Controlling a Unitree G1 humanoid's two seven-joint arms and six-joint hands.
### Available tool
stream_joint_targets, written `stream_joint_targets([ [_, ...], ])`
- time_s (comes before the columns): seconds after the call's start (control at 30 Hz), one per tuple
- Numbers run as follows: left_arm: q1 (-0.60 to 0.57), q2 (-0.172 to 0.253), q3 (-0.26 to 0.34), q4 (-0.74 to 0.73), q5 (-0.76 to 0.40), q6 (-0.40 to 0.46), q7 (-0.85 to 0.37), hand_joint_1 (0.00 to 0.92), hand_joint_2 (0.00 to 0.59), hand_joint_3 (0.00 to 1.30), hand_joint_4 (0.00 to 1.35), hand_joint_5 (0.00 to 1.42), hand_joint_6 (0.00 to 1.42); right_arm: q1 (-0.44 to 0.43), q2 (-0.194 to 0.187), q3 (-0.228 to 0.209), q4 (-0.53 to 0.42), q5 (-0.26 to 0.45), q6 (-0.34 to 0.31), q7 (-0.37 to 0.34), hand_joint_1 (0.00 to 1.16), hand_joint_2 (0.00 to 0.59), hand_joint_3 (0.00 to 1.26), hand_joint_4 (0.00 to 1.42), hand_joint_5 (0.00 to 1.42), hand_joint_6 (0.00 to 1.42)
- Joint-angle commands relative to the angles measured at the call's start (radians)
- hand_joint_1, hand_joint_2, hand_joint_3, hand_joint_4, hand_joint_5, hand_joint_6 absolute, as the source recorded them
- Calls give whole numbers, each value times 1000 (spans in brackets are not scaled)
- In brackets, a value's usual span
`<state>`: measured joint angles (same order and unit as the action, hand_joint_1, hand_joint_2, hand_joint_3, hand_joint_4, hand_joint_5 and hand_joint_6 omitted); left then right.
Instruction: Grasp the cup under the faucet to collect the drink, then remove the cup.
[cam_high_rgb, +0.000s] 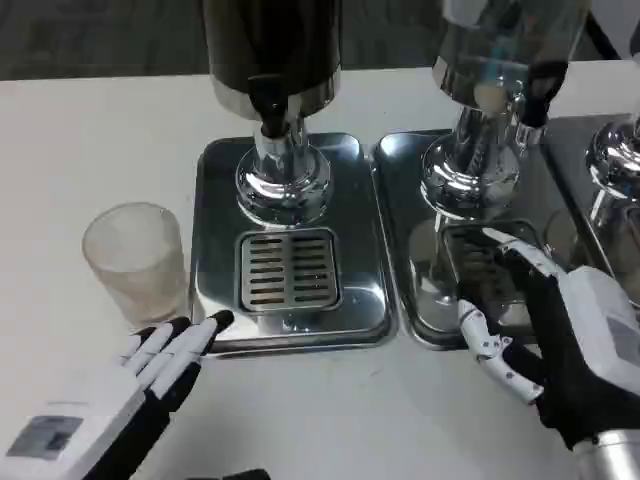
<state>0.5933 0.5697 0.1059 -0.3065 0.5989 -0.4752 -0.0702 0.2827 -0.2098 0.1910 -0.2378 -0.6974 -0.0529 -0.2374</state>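
Far left: cup (135, 262), clear plastic, upright on white table (60, 150), just left of left tray (215, 300), not under any faucet yet. Looks empty.

Left hand (150, 365) low-left, fingers extended together, tips near tray's front-left corner, just below/right of cup, apart from it. Holding nothing, open.

Centre: left dispenser (272, 50), dark body, black faucet (270, 115) over chrome base (283, 185); slotted grate (288, 270) in tray beneath, nothing on it.

Right: 2nd dispenser (500, 50), chrome, own faucet (530, 105), tray (400, 250) beneath. Right hand (545, 330) over that tray's front edge, fingers spread and curved, thumb low; open, nothing visibly gripped. Possible clear object in the spread, glare too strong, can't tell.

Far right edge: 3rd chrome base (615, 160), partly cut off.

Step judged: pre-grasp, cup not yet taken, task barely started.

Risks:
- Cup light, thin-walled; sideways nudge from left fingertips could tip or slide it away before grip closes.
- Too hard a squeeze could deform the wall, pop the cup out.
- Raised tray lip between cup and grate; dragging instead of lifting could catch rim and topple.
- Off-centre placement under faucet → drink onto grate.
- Right hand close to 2nd faucet/base; stray move could bump it.
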Motion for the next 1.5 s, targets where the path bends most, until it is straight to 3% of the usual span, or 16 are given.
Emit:
stream_joint_targets([
  [0.03,4,2,4,-14,3,8,-16,0,58,0,0,0,0,4,-5,-6,1,4,-7,-3,380,461,272,220,261,356],
  [0.5,5,1,11,-8,-16,6,-17,0,58,0,0,0,0,1,-3,-7,-2,9,2,9,381,461,280,220,262,363],
  [0.83,-20,7,48,52,-99,-67,3,0,58,0,0,0,1,8,18,11,-23,-16,30,4,382,461,281,231,262,364],
  [1.07,-40,-10,90,85,-137,-123,32,0,54,0,0,0,17,21,29,13,-27,-22,30,-3,382,461,281,232,262,364],
  [1.3,-98,-53,142,169,-261,-223,80,0,49,0,0,34,200,32,29,11,-31,-21,33,9,382,461,309,234,262,364],
  [1.5,-198,-49,142,254,-386,-153,20,0,43,7,0,72,237,39,35,8,-42,-13,40,18,382,461,315,234,262,364],
])
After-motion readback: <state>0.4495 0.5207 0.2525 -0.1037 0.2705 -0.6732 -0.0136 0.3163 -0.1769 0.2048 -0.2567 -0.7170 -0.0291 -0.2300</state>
